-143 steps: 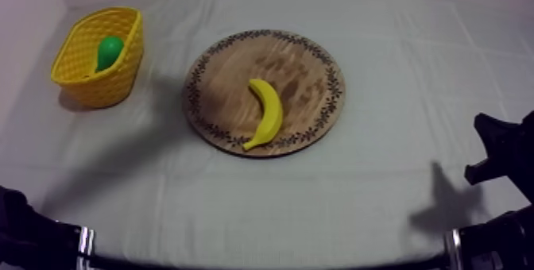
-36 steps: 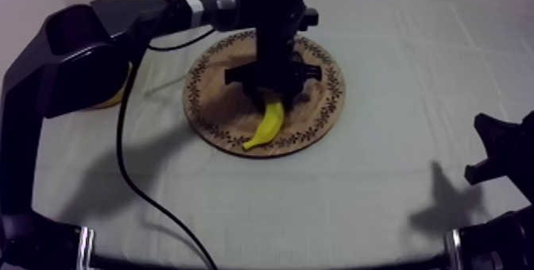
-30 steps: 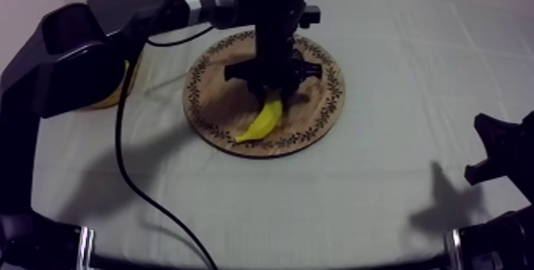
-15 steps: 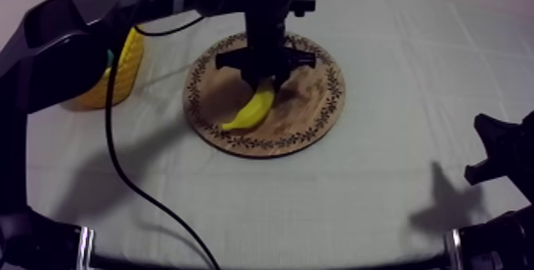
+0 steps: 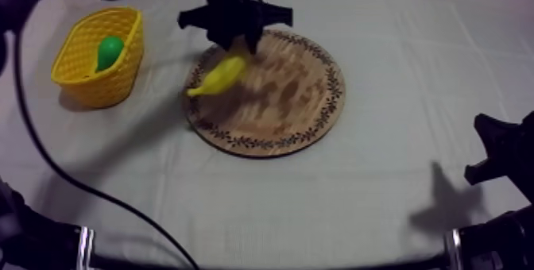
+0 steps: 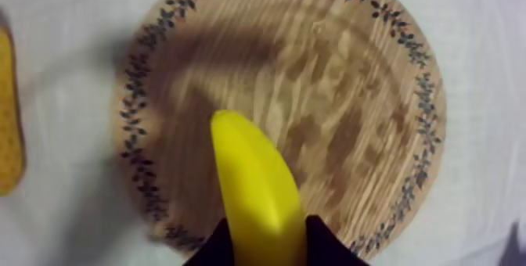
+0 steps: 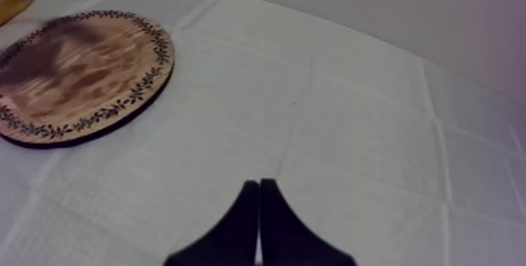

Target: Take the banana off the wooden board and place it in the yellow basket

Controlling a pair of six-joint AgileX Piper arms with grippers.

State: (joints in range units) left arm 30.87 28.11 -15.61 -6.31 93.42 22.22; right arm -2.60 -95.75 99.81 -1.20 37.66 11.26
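Note:
The yellow banana hangs lifted above the left rim of the round wooden board, held by my left gripper, which is shut on its upper end. In the left wrist view the banana sticks out between my black fingers over the board. The yellow basket stands at the table's left with a green pear inside. My right gripper rests low at the right edge; its fingers lie together as a narrow wedge over bare cloth.
The board lies left of my right gripper in the right wrist view. A side of the basket shows just left of the board in the left wrist view. Grey-white cloth covers the table's front and right.
My left gripper lifted the banana off the board's middle and carried it up and leftward to the board's left rim. The right arm stayed still.

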